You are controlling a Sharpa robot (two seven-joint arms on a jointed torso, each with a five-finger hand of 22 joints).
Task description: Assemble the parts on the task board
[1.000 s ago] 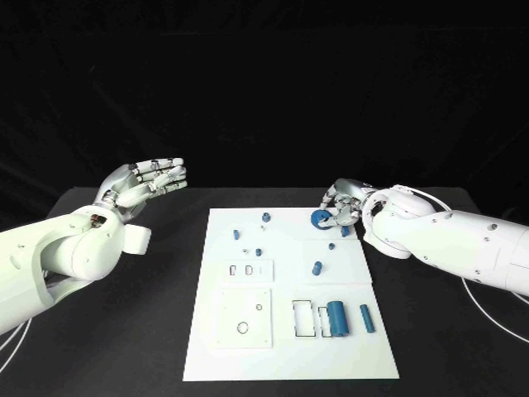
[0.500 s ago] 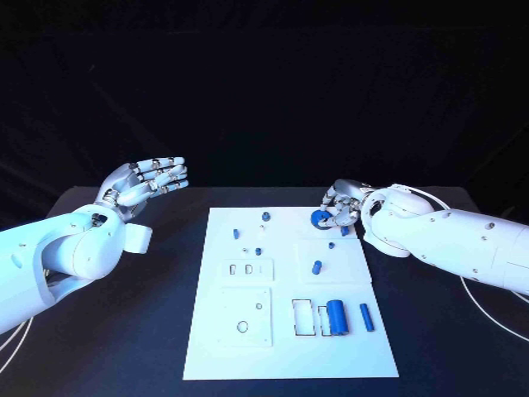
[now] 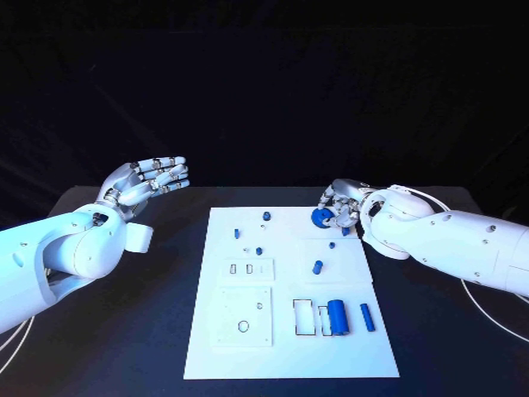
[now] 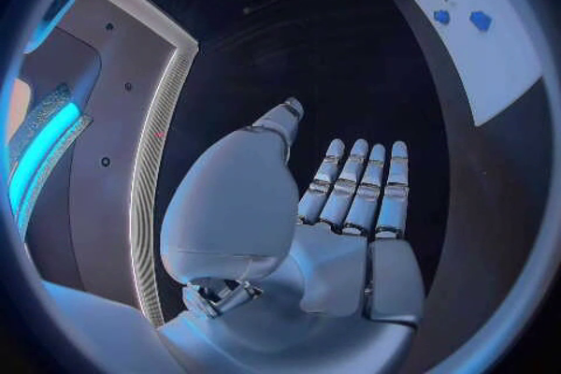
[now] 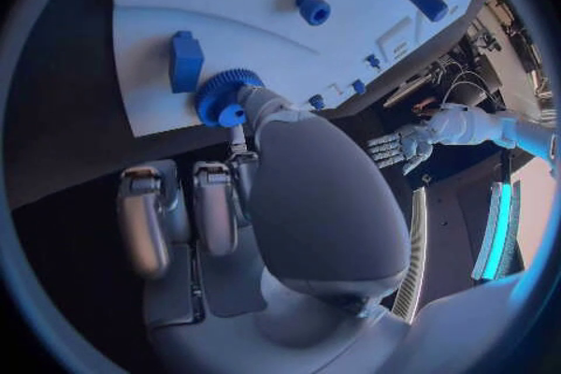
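My right robot hand (image 3: pixel 340 207) is at the far right corner of the task board (image 3: pixel 288 331), pinching a blue gear (image 3: pixel 321 217) between thumb and fingertip; in my right wrist view the toothed gear (image 5: pixel 222 97) sits at the tip of my thumb, right over the white board's edge, with a small blue block (image 5: pixel 185 60) just beside it and a blue ring-shaped part (image 5: pixel 312 8) further in. My left robot hand (image 3: pixel 145 184) is raised off the tabletop (image 3: pixel 134 331), well to the left of the board, palm open, fingers straight and side by side, holding nothing. On the board lie several small blue parts, a short blue peg (image 3: pixel 317 267) near the middle and, towards the near end, a thick blue cylinder (image 3: pixel 336 317) beside a thinner blue rod (image 3: pixel 367 318).
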